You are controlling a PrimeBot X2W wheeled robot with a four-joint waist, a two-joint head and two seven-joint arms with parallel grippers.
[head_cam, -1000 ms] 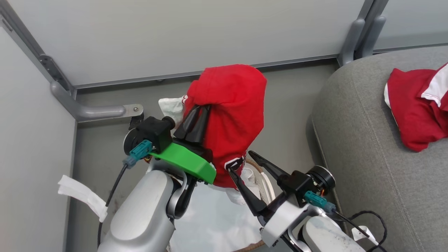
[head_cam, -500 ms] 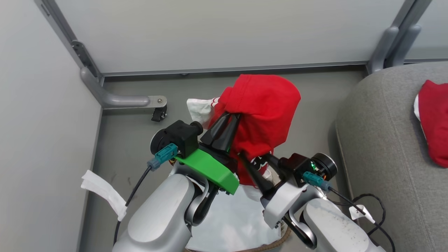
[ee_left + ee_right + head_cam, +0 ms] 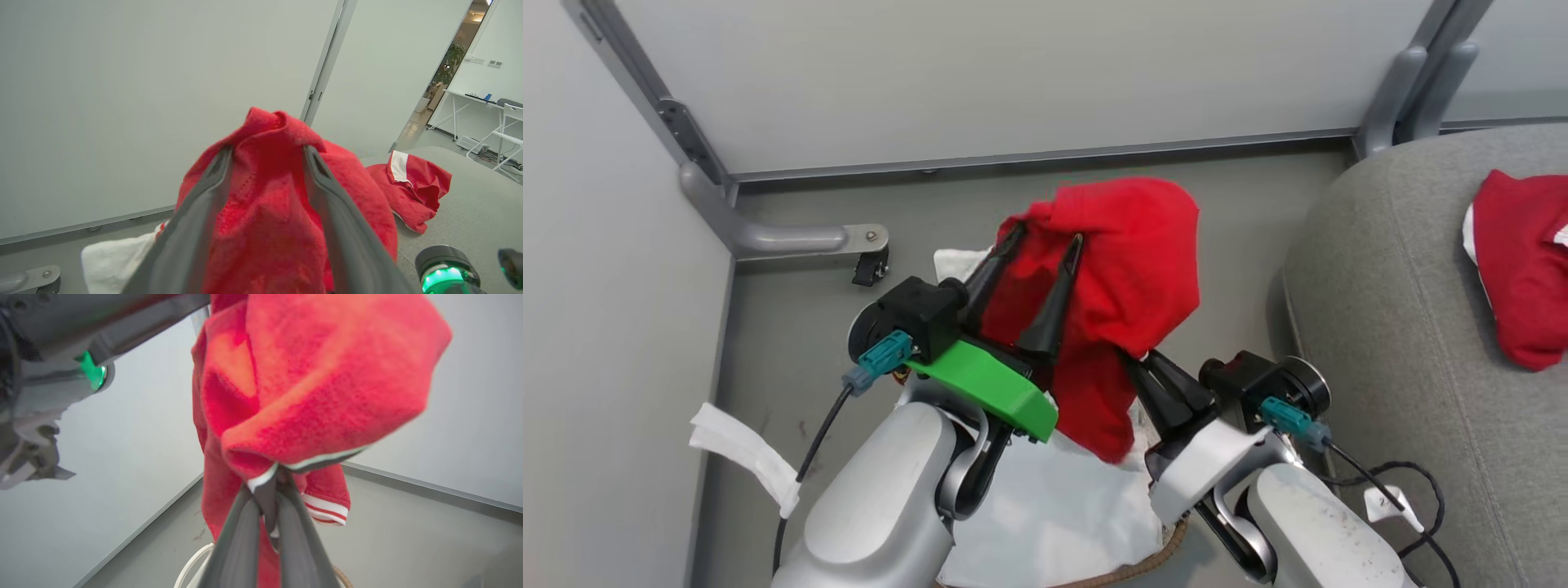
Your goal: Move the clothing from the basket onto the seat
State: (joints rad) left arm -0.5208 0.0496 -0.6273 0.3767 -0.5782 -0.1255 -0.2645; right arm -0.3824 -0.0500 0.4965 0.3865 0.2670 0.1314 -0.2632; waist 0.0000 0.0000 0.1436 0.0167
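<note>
The red garment (image 3: 1127, 269) hangs above the basket (image 3: 1156, 555), which sits at 6 o'clock in the head view. Its long axis runs from 12 o'clock to 6 o'clock. The bunched top points to 12 o'clock. The loose lower end points to 6 o'clock, over the white liner (image 3: 1054, 514). The left gripper (image 3: 1047, 237) is spread wide, and the fabric lies across both fingers (image 3: 335, 212). The right gripper (image 3: 271, 490) is clenched on the white-trimmed hem of the garment, at 5 o'clock of the bundle. The seat (image 3: 1388, 327) lies at 3 o'clock. A second red garment (image 3: 1519, 286) rests on it, well apart from the basket.
</note>
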